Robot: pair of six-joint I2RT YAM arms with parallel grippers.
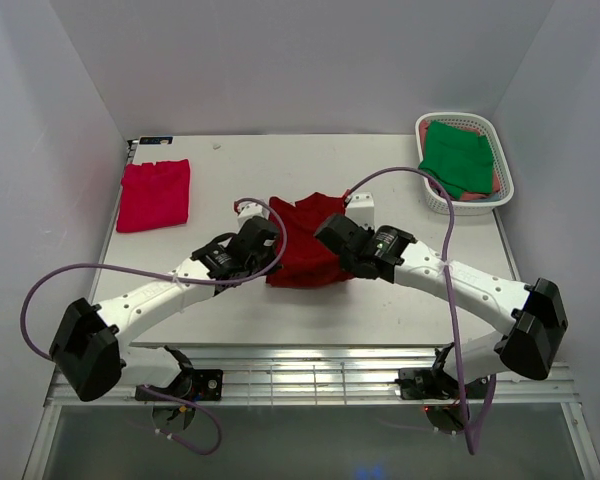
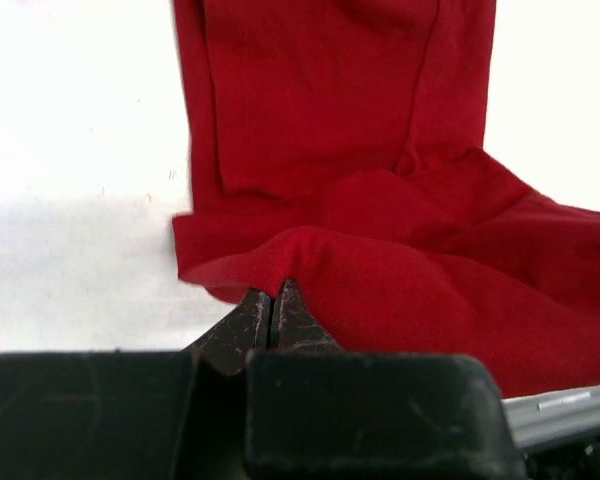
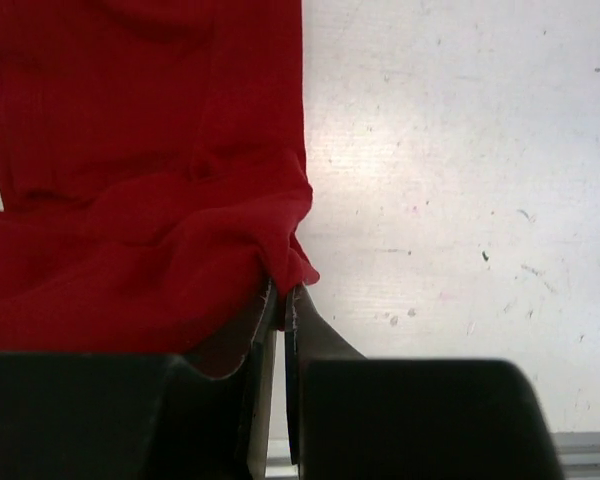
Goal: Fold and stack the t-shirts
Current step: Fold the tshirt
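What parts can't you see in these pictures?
- Top view: left arm and right arm cover the dark red shirt's sides.
- Top view: the green shirt hides most of what lies beneath it in the basket.
- Wrist views: the top edge cuts off the dark red shirt's far part.

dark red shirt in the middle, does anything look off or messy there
Nothing damaged. The dark red shirt is bunched and uneven, but the left claw and right claw are shut on its edges, so it looks mid-fold, not misplaced.
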